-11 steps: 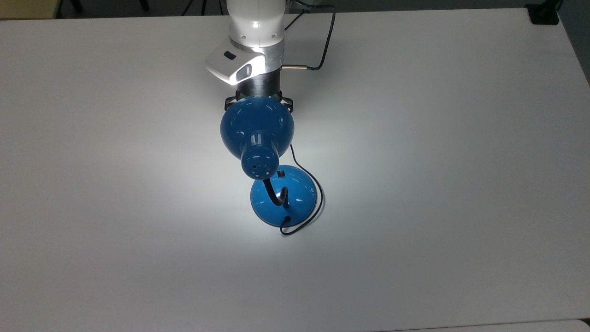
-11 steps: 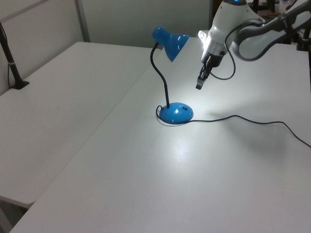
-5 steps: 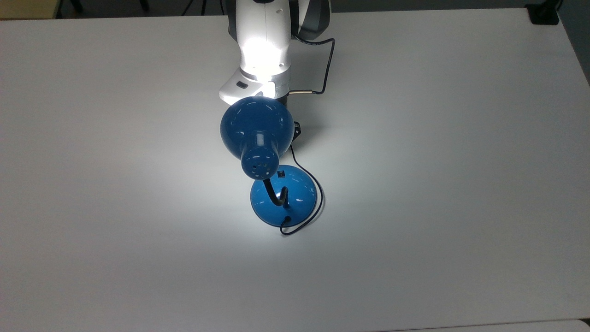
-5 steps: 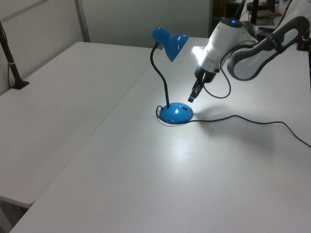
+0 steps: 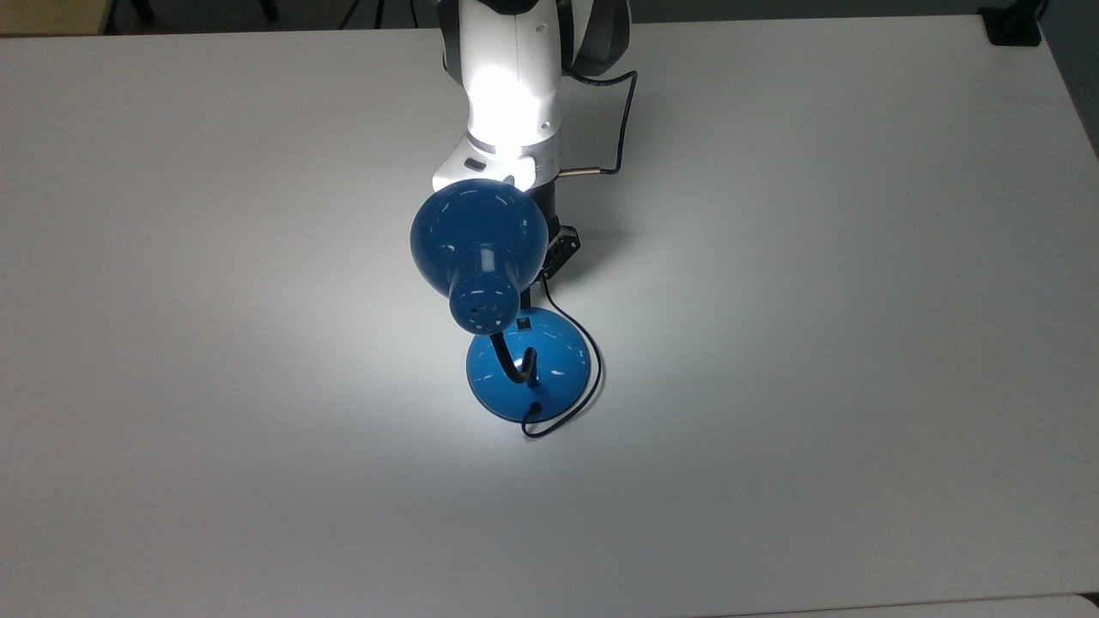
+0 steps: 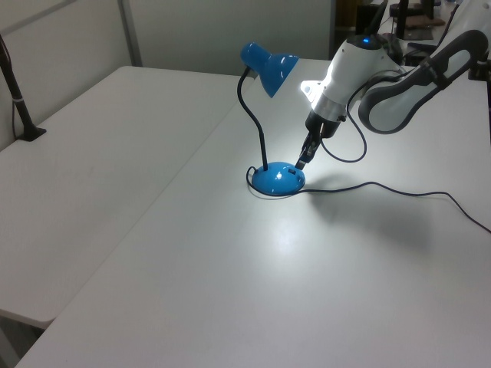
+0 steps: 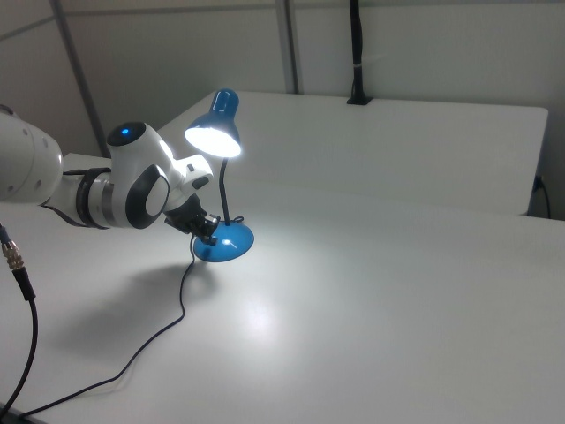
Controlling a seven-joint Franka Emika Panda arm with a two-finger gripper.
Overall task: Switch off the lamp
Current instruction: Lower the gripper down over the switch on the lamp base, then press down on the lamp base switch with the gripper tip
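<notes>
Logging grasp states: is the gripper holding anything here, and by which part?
Nothing is held. The gripper hangs just above the lamp base by the switch, gripping nothing.

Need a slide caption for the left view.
Gripper poised just above the lit blue lamp's base.

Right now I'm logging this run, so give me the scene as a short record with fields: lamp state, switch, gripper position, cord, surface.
lamp: glossy blue desk lamp with bell shade, lit
switch: small black switch on the domed base, at the side nearest the arm
gripper: gripper tip just above the base's edge by the switch; contact unclear
cord: thin black cord trails across the table
surface: white table, bright pool of light around the base
</notes>
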